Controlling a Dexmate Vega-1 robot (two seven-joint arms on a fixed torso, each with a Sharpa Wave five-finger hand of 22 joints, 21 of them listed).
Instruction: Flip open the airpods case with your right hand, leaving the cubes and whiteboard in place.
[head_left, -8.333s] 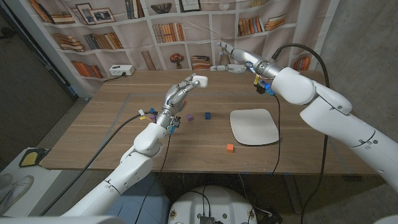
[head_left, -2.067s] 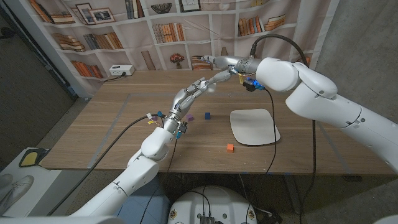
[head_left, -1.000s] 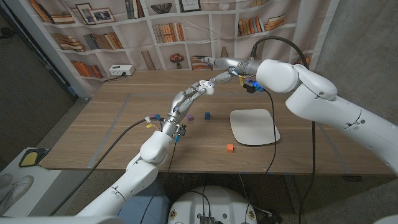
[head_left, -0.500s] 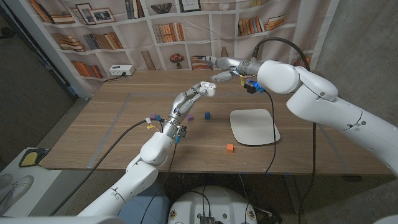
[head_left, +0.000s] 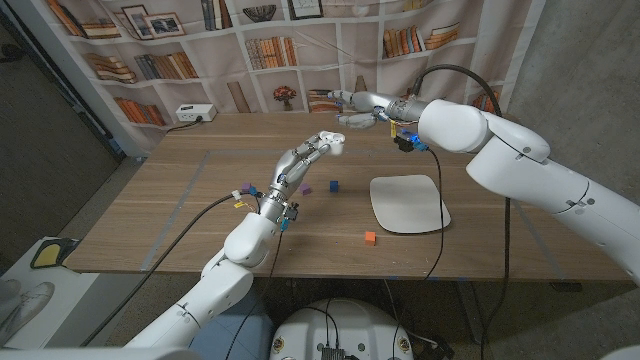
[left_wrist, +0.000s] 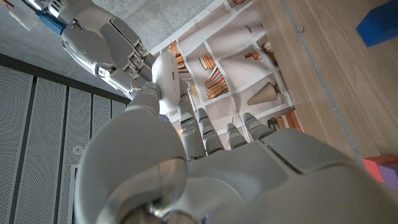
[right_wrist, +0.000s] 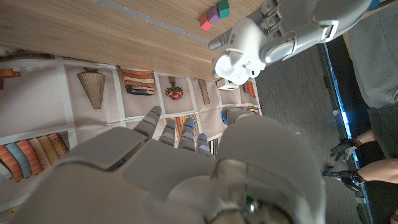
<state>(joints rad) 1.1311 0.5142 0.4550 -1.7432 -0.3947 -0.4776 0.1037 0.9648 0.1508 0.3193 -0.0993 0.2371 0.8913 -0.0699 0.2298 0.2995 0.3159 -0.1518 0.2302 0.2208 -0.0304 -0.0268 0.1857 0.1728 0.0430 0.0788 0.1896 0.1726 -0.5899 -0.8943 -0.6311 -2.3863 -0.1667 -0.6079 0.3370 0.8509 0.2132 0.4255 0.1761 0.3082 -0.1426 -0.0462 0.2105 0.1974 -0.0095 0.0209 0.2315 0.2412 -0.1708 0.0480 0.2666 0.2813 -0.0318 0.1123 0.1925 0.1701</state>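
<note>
Airpods case (head_left: 334, 140), white and rounded, held up over the far middle of the wooden table (head_left: 180, 215) at the fingertips of the left hand (head_left: 305, 158), upper centre of the head frame. Seen again in the right wrist frame (right_wrist: 237, 53), upper right, lid apparently hinged apart, pinched between pale fingertips. Right hand (head_left: 358, 102) raised just beyond and to the right of the case, near the upper centre of the head frame, fingers stretched toward picture left and holding nothing; apart from the case, not touching it. How far those fingers spread: cannot tell. On the table, centre of the head frame, blue cube (head_left: 334, 185) just right of purple cube (head_left: 304, 187), both beside the left forearm. Orange cube (head_left: 370, 238) lower, near the front edge, just off the lower left corner of the whiteboard (head_left: 408, 203). Whiteboard lying flat, right of centre, under the right arm's cable. Bookshelf backdrop (head_left: 160, 50) across the top of the head frame.
</note>
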